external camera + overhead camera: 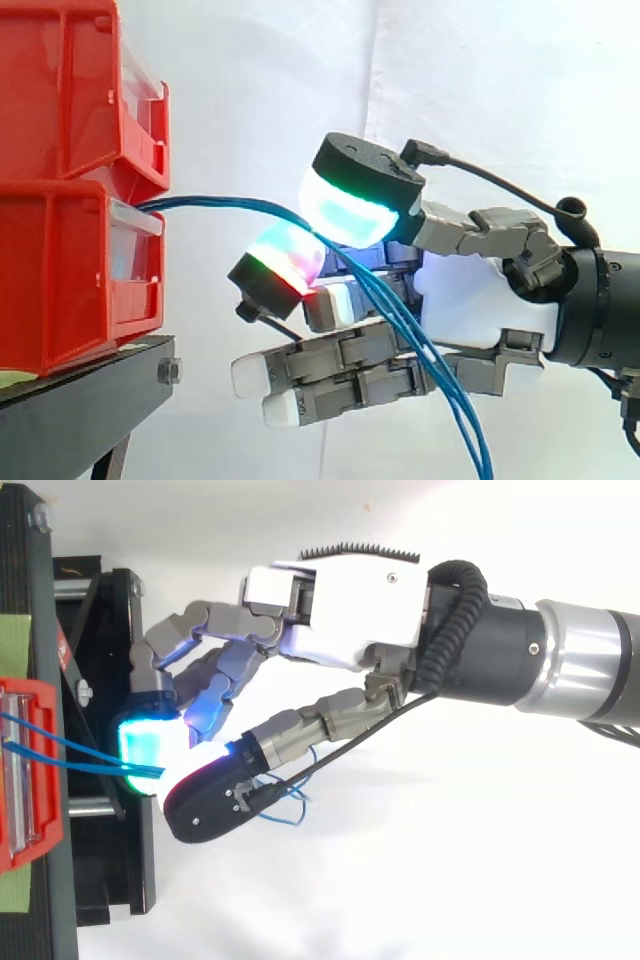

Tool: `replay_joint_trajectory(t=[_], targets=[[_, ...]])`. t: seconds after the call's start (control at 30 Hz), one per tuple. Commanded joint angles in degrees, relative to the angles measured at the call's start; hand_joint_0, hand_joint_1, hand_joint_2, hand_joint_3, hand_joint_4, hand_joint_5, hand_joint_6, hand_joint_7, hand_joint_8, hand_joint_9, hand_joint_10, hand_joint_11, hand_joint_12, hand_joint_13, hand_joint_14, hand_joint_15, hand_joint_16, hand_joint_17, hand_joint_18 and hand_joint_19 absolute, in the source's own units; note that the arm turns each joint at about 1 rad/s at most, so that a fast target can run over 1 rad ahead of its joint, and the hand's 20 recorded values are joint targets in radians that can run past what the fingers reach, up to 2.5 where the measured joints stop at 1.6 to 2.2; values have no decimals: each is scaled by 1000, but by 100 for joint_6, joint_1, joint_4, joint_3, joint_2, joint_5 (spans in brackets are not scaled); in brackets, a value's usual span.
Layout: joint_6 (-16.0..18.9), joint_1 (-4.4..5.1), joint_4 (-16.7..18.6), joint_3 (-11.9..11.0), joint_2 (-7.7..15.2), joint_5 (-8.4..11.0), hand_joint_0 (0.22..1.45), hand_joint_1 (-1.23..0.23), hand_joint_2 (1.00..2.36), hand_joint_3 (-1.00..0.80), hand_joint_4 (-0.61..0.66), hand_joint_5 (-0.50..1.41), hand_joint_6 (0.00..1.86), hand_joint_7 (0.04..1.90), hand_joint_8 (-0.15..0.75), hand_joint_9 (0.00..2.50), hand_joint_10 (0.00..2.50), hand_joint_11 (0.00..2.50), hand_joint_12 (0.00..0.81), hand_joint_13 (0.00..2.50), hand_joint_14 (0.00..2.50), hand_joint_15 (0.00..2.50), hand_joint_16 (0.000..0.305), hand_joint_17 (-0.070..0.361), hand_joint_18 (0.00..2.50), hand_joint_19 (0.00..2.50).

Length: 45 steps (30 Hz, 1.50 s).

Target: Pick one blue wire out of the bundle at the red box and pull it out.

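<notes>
Blue wires (220, 203) pinched between glowing fingertips (350, 215) of the hand (480, 295), near the red box (60, 280); wires stretched from the box front, hung down past the palm

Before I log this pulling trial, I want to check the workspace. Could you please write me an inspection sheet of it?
Surface: black stand carries the bins.
Job's things: red bins, stacked; blue wires come out of the lower one.
Clutter: green tape on the stand.
Hand: hand pinches the blue wires between two glowing pads; the other fingers are partly bent.
Cables: past the pinch the blue wires hang down loosely; how many are pinched cannot be told.
Surroundings: white curtain behind.
</notes>
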State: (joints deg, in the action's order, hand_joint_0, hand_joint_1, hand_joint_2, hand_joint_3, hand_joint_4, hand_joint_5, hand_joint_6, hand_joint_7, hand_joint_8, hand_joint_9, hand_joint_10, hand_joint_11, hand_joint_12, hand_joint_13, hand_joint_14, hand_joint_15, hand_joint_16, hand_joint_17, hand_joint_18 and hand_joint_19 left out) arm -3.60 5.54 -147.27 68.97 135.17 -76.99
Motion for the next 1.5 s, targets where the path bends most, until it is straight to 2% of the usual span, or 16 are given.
replay_joint_trajectory(t=[0.0, 0.07, 0.17, 0.3, 0.4, 0.43, 0.5, 0.63, 0.7, 0.83, 0.97, 1.07, 1.1, 1.17, 1.33, 1.47], targets=[[0, 0, -3, 3, 1, 0, 621, -790, 1014, -259, 142, -144, 878, 1176, 281, 1101, 22, 814, 362, 708, 17, 423, 53, 119, 521, 389], [0, 0, -3, 3, 1, 0, 631, -817, 1016, -207, 107, -148, 884, 1245, 278, 1097, 20, 817, 362, 717, 17, 425, 53, 120, 529, 386], [0, 0, 5, -6, 1, 0, 636, -834, 1018, -172, 65, -158, 911, 1189, 279, 1083, 22, 832, 364, 720, 17, 432, 54, 121, 539, 375], [0, 0, 5, -6, 1, 9, 644, -848, 1017, -175, 80, -166, 913, 1193, 278, 1073, 22, 836, 362, 718, 17, 424, 53, 120, 543, 375], [9, 0, 5, -6, 1, 9, 618, -806, 1016, -233, 174, -167, 882, 1208, 271, 1036, 21, 752, 365, 698, 16, 406, 54, 121, 531, 390], [9, 0, 5, -6, 1, 9, 600, -765, 1013, -221, 233, -161, 865, 1157, 286, 1051, 18, 719, 381, 705, 15, 397, 58, 131, 549, 375], [18, 0, -3, 3, 1, 9, 592, -716, 1011, -200, 258, -149, 840, 1149, 295, 1086, 17, 705, 396, 716, 15, 394, 62, 140, 558, 371], [70, 0, -30, 3, 1, 9, 593, -703, 1010, -158, 210, -146, 836, 1183, 311, 1105, 17, 718, 409, 725, 16, 392, 64, 144, 569, 365], [79, 0, -21, 3, 1, 9, 605, -718, 1008, -75, 187, -149, 846, 1216, 317, 1097, 20, 747, 417, 732, 15, 401, 66, 148, 583, 351], [106, 0, -21, -6, 1, 9, 640, -799, 1011, -56, 92, -170, 904, 1039, 298, 1007, 20, 780, 391, 697, 15, 402, 61, 138, 552, 348], [132, 0, -21, -15, -8, -53, 646, -821, 1016, -106, 130, -174, 904, 978, 283, 1049, 21, 831, 367, 696, 16, 420, 58, 130, 528, 365], [158, 0, -30, -50, -8, -97, 626, -786, 1017, -229, 114, -139, 879, 1218, 253, 1166, 21, 793, 349, 732, 18, 411, 54, 120, 519, 392], [176, 0, -30, -76, -8, -132, 624, -784, 1017, -231, 116, -138, 880, 1208, 249, 1171, 22, 783, 347, 741, 17, 414, 53, 120, 523, 386], [185, 0, -30, -76, -8, -167, 609, -771, 1017, -234, 99, -116, 864, 1299, 223, 1234, 25, 762, 337, 782, 19, 432, 52, 117, 536, 393], [211, 0, -30, -76, -8, -167, 621, -804, 1018, -184, 74, -108, 873, 1348, 248, 1354, 27, 904, 351, 889, 22, 535, 52, 116, 583, 400], [246, -9, -38, -76, -8, -167, 670, -864, 1020, -92, -61, -138, 928, 1269, 257, 1226, 25, 896, 348, 843, 21, 531, 51, 116, 587, 374]])
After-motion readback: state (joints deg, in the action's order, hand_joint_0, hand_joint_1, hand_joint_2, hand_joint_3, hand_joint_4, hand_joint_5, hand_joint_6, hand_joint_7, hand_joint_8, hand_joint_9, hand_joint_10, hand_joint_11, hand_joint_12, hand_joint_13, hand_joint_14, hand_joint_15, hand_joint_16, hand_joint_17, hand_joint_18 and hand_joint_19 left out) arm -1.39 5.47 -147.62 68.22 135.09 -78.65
